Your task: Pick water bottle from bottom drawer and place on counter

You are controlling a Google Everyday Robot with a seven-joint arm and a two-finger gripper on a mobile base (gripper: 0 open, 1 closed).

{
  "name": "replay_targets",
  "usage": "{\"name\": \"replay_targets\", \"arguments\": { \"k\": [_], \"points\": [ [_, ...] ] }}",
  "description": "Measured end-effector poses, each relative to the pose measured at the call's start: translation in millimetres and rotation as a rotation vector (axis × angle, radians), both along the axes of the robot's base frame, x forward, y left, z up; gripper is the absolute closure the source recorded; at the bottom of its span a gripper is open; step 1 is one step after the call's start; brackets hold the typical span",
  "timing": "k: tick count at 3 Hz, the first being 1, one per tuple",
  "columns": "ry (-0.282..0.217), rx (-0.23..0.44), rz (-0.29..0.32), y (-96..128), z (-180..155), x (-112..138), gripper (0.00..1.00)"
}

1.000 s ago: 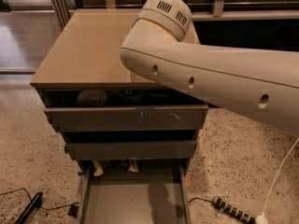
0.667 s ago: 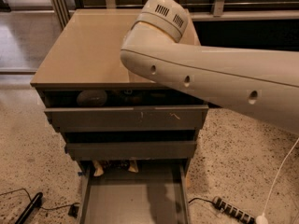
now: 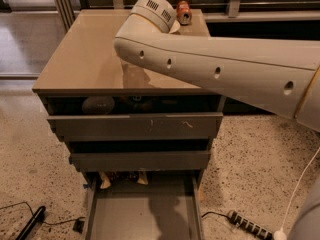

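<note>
Robot arm (image 3: 225,71): broad cream casing, crosses from right edge up to upper centre, row of small holes along its side, ends in a rounded vented cap over the back of the counter. Gripper: out of sight, somewhere past that vented end and hidden by the arm; whether it is released or clenched cannot be told. Speckled floor (image 3: 30,149) all around. Grey cabinet under glossy beige counter (image 3: 90,59), the arm's reflection showing in the top. Bottom drawer (image 3: 145,214): pulled far out, flat grey inside, front part bare. At its back, tucked under the drawer above, a few pale and dark items (image 3: 120,177) in shadow; cannot tell whether one of them is the water bottle, which is not made out elsewhere either. Top drawer (image 3: 135,126) out a little, rounded dark shapes (image 3: 98,104) in the gap below the counter edge. Middle drawer (image 3: 140,160) out slightly. Orange soda can (image 3: 184,12) at the counter's far edge, just beside the arm's cap. Power strip (image 3: 248,225) on the floor right of the bottom drawer, white cable (image 3: 300,184) beyond it. Black cord (image 3: 30,223) lower left.
</note>
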State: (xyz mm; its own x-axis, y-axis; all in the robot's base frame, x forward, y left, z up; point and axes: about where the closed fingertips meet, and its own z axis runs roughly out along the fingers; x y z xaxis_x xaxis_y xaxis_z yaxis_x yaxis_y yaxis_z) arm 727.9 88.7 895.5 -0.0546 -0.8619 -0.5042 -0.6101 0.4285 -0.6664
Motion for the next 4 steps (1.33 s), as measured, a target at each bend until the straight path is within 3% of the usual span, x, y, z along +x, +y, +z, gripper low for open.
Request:
{"name": "replay_targets", "arguments": {
  "k": [2, 4],
  "points": [
    [0.026, 0.038, -0.005, -7, -11, -2, 1.0],
    [0.139, 0.128, -0.018, -25, -62, -19, 1.0]
  ]
}}
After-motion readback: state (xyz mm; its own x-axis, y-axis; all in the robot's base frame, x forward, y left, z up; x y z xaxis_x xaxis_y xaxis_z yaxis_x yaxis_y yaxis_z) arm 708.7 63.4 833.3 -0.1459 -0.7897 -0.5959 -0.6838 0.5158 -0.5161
